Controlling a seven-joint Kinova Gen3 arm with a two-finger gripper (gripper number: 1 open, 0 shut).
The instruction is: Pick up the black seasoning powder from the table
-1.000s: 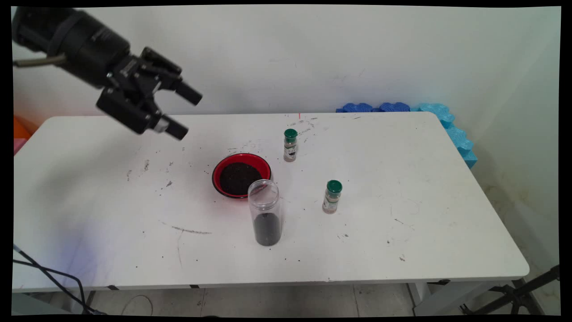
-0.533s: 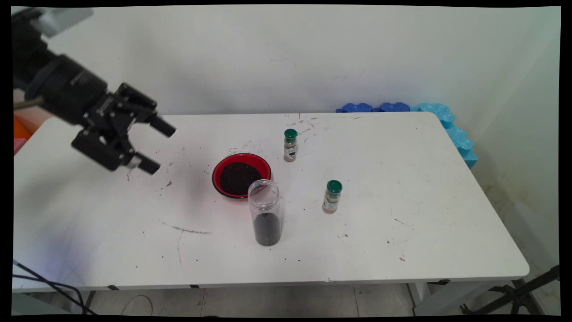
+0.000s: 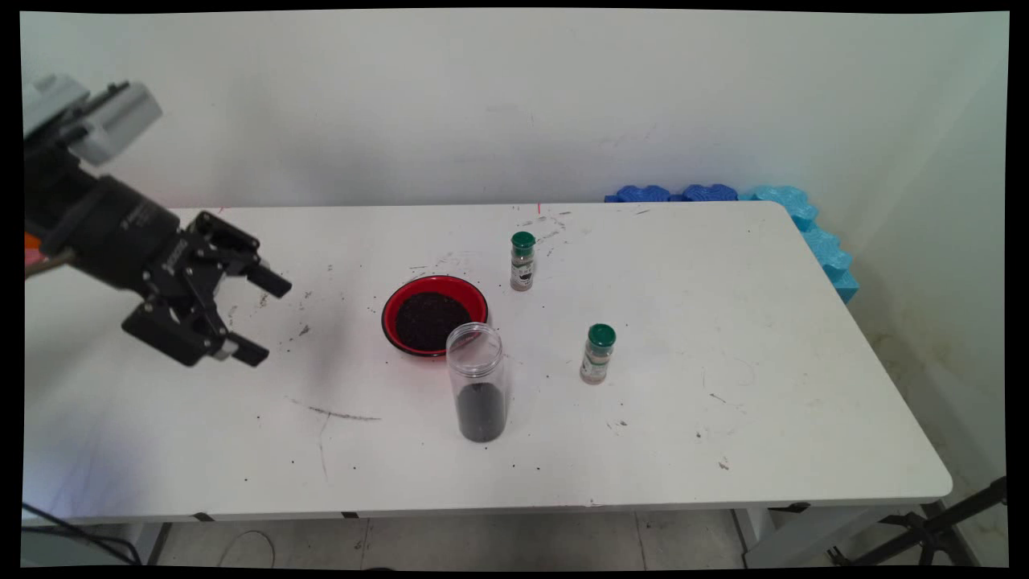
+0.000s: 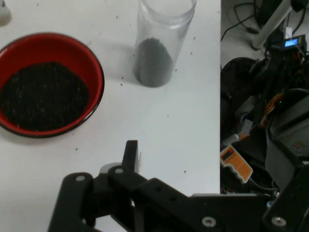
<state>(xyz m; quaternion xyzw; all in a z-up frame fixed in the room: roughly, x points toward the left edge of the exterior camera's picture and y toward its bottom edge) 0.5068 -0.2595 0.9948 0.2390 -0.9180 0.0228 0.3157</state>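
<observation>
My black gripper [image 3: 264, 317] hangs open over the table's left part, its two fingers spread and pointing right, nothing between them. To its right stands a red bowl [image 3: 435, 314] filled with dark grains, also seen in the hand view as the red bowl [image 4: 48, 84]. Just in front of the bowl is a clear tall jar [image 3: 479, 381] with dark grains in its bottom third and no lid; in the hand view the jar [image 4: 157, 41] rises at the top. One finger [image 4: 129, 154] shows in the hand view.
Two small spice bottles with green caps stand on the white table [image 3: 764, 338]: one [image 3: 522, 261] behind the bowl, one [image 3: 597, 354] right of the jar. Blue foam pieces [image 3: 804, 221] lie at the far right corner. Dark specks and scuffs dot the tabletop.
The gripper has come down and moved left, from high above the far left of the table to a lower point still well above it. It stayed open. Bowl, jar and bottles have not moved.
</observation>
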